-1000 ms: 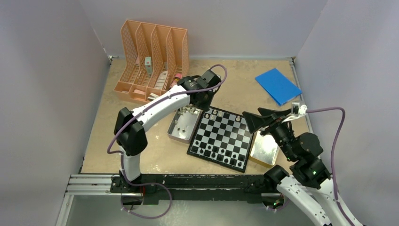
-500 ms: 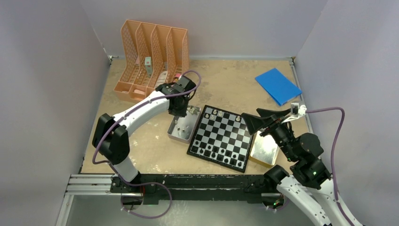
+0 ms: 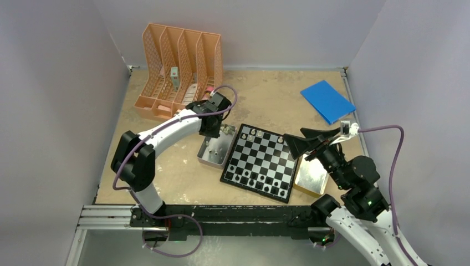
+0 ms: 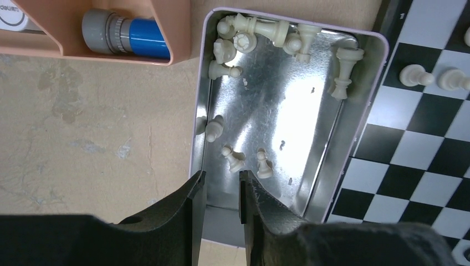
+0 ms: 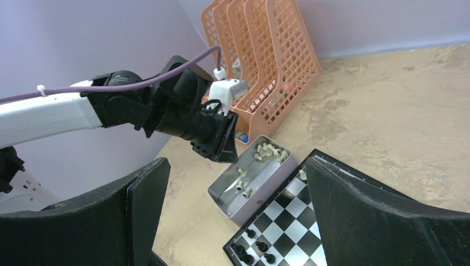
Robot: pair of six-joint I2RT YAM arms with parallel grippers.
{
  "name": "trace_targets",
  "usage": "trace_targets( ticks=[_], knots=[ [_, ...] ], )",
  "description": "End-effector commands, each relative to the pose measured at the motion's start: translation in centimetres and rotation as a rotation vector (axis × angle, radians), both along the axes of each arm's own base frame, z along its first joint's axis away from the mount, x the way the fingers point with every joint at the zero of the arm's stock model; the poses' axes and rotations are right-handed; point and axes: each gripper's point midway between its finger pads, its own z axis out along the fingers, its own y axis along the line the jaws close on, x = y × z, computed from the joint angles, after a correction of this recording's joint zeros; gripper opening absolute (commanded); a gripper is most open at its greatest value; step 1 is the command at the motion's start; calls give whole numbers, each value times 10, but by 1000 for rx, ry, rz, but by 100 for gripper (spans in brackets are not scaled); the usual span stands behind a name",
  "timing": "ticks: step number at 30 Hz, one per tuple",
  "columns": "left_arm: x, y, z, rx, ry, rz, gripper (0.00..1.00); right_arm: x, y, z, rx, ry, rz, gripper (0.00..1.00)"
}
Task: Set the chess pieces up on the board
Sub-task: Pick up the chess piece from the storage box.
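The left gripper [image 4: 221, 180] hangs over the metal tin [image 4: 288, 94], jaws narrowly apart, empty. Better to widen them, then descend on the white pawn [image 4: 233, 157] at twelve o'clock — the chessboard [image 4: 427, 144] lies at three o'clock.

Black-and-white checkered board [image 3: 259, 162], cream chess pieces [image 4: 345, 69] — silvery tin [image 4: 277, 105], peach rack [image 3: 166, 55]

Tan mottled counter [image 3: 277, 91] enclosed by plain pale lavender walls [image 3: 249, 27] on three sides; aluminium rail [image 3: 105, 216] fixed along near edge.
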Motion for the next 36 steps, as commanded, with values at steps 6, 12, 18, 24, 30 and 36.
trace_targets(
  ticks=[6,12,18,24,30,36],
  knots=[
    [15,10,-28,103,2,27,26,5,8,6,-1,-25,21,95],
    [15,14,-39,127,7,31,26,4,7,7,4,-32,18,95],
    [17,11,-47,127,21,24,26,4,7,8,3,-31,18,95],
    [16,9,-54,126,38,28,26,2,6,10,10,-39,20,95],
    [16,11,-56,136,41,35,25,1,6,10,9,-40,26,95],
    [15,8,-59,124,55,23,25,1,7,10,9,-42,28,95]
  ],
)
